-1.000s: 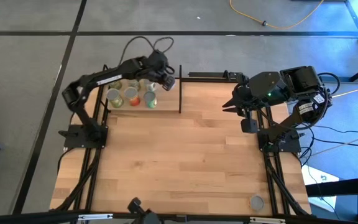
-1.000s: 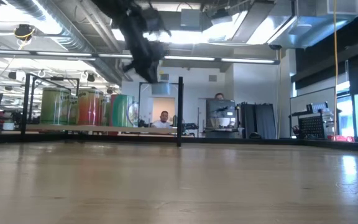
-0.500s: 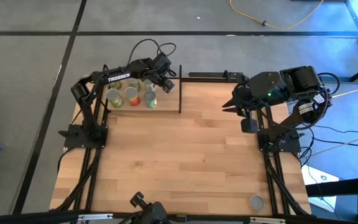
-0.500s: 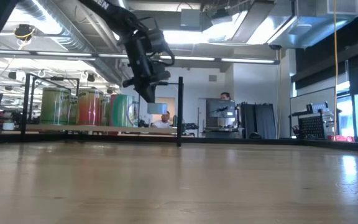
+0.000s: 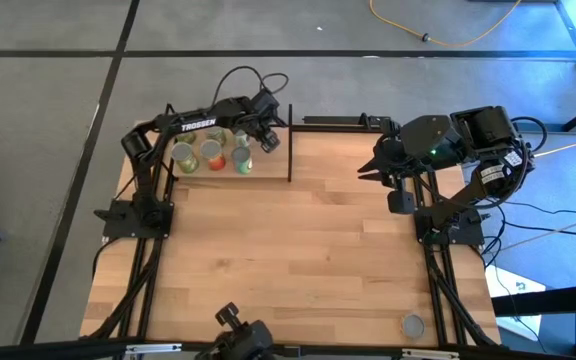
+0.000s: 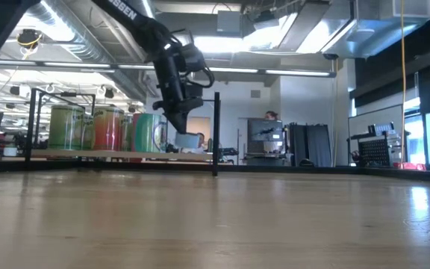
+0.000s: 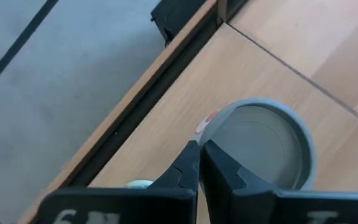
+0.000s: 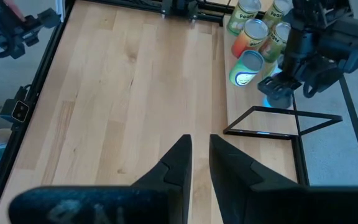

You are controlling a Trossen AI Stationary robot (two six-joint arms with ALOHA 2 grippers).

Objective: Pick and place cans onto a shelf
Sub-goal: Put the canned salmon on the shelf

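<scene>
The shelf (image 5: pixel 270 168), a light-wood board with black posts, stands at the table's far left. Several cans (image 5: pixel 211 155) stand upright on it, showing green and red-orange in the low view (image 6: pixel 107 128). My left gripper (image 5: pixel 264 137) hangs over the shelf's right end, shut on a grey-blue can (image 6: pixel 187 140) just above the board. From the right wrist view this can (image 8: pixel 272 91) sits beside the standing ones. My right gripper (image 5: pixel 366 168) waits raised at the far right, fingers close together on nothing (image 8: pixel 200 155). My left gripper pinches the can's top rim (image 7: pixel 209 126) between its two fingers, one finger over the silvery top and one outside the wall. The fingers slant steeply down from above. The can hangs upright below them (image 6: pixel 187 140), just above the shelf board.
One more can (image 5: pixel 413 325) stands at the table's near right corner. A camera mount (image 5: pixel 236 335) sits at the near edge. The middle of the tabletop (image 5: pixel 298 250) is bare wood. A person (image 6: pixel 271 116) shows in the room behind.
My left gripper has come down with the grey-blue can toward the shelf's right end, rolling a little on the way. The can has stayed upright and now hangs low, next to the standing cans.
</scene>
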